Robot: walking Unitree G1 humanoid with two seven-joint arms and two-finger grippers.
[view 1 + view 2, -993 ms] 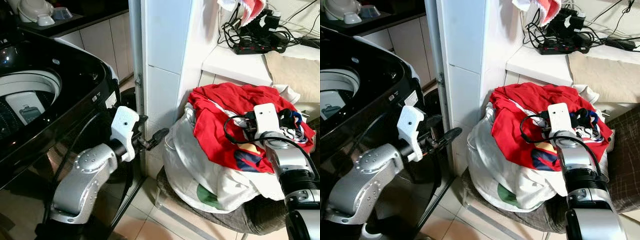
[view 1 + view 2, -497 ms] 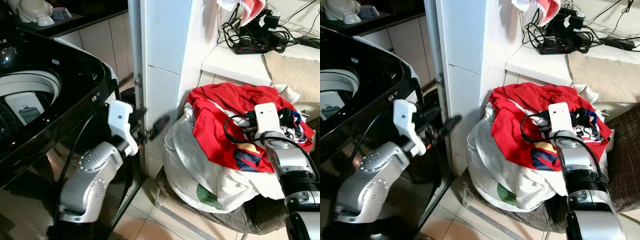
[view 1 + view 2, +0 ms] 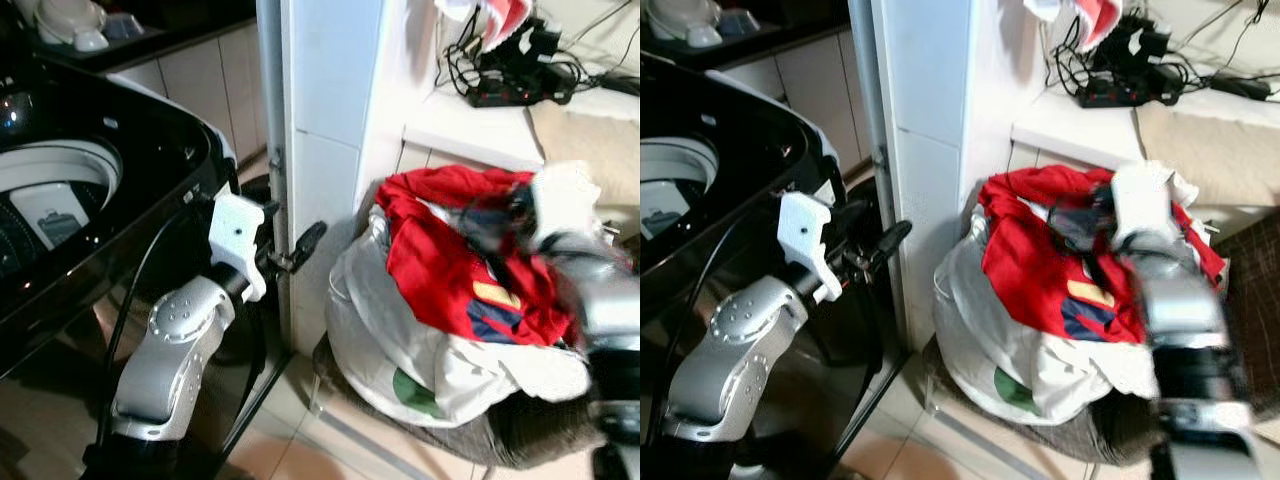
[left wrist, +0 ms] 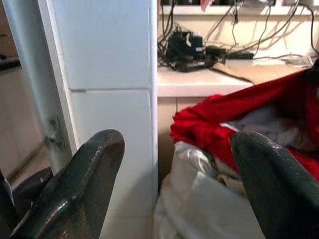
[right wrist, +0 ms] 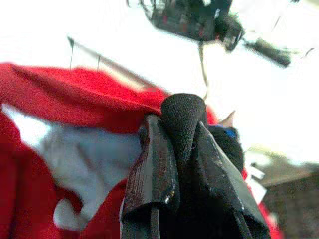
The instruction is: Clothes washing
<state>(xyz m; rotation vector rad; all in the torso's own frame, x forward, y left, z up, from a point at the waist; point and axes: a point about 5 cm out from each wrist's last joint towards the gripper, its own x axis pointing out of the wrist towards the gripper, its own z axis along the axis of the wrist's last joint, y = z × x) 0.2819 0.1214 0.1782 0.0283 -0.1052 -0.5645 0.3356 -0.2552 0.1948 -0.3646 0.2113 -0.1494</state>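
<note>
**Desk:** So, where are we?

**Photographer:** A tiled laundry corner. A black top-loading washing machine [image 3: 110,190] takes the left of the frame, lid up, its pale drum at the far left edge. A white pillar [image 3: 325,120] runs down the centre. At upper right a white ledge [image 3: 465,125] carries a power strip [image 3: 510,92] and a tangle of black cables.

**Desk:** And the washing?

**Photographer:** The clothes pile [image 3: 450,300] sits at centre right on a dark woven seat [image 3: 500,435], lower right. A red garment [image 3: 440,260] drapes over the top, its long run slanting from the upper left of the heap down to the lower right; white fabric with a green patch bulges beneath it.

**Desk:** The arms?

**Photographer:** The left gripper [image 3: 300,245] hangs at left centre between machine and pillar, its black fingers [image 4: 89,169] spread wide and holding nothing, pointing toward the pile but well apart from it. The right gripper [image 5: 182,144] is on top of the heap at right, blurred in the head views. In its wrist view the fingers are closed on dark cloth [image 5: 227,142], pinched between them. The red garment lies just behind the tips.
</note>
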